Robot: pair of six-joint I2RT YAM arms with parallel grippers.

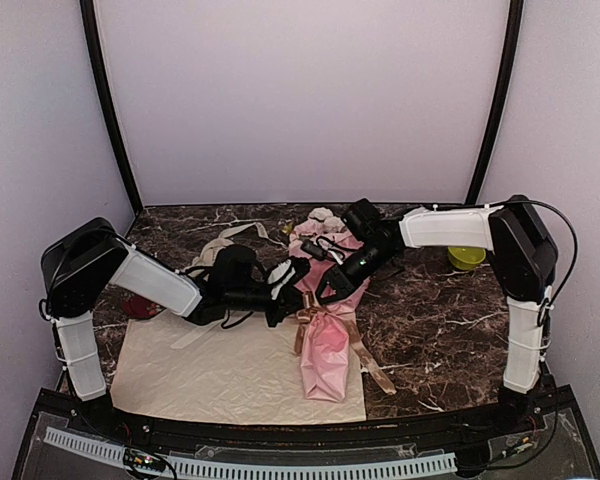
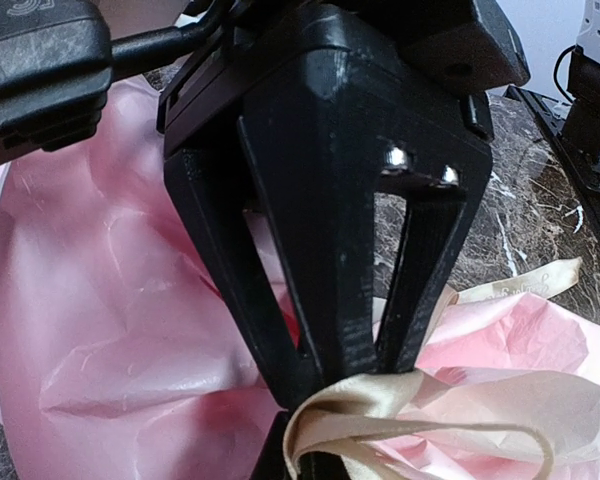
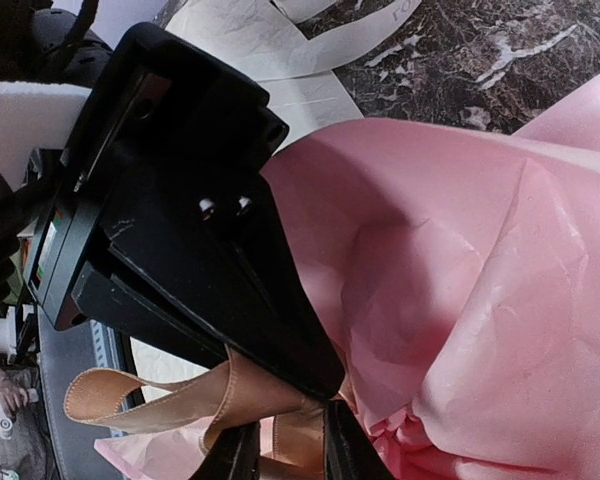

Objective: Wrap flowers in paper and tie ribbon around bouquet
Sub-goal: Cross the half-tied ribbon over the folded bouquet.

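Ribbon (image 3: pixel 205 400) looks like floppy, slick satin and circles the waist of the bouquet (image 1: pixel 325 350) lying mid-worktop (image 1: pixel 440 330), so pinch it flat, close to the paper (image 3: pixel 460 280). Left fingers (image 3: pixel 280 340) press together on it; whether the right fingers (image 3: pixel 345 455) grip it I cannot tell.

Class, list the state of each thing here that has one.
Pink paper-cone bouquet of roses: wrapped, lying flat.
Tan satin ribbon: at bouquet's waist, pinched by left claw.
Left black claw: shut on ribbon.
Right black claw: part open at ribbon.
Cream-beige paper sheet: spread flat, bouquet's tip on it.
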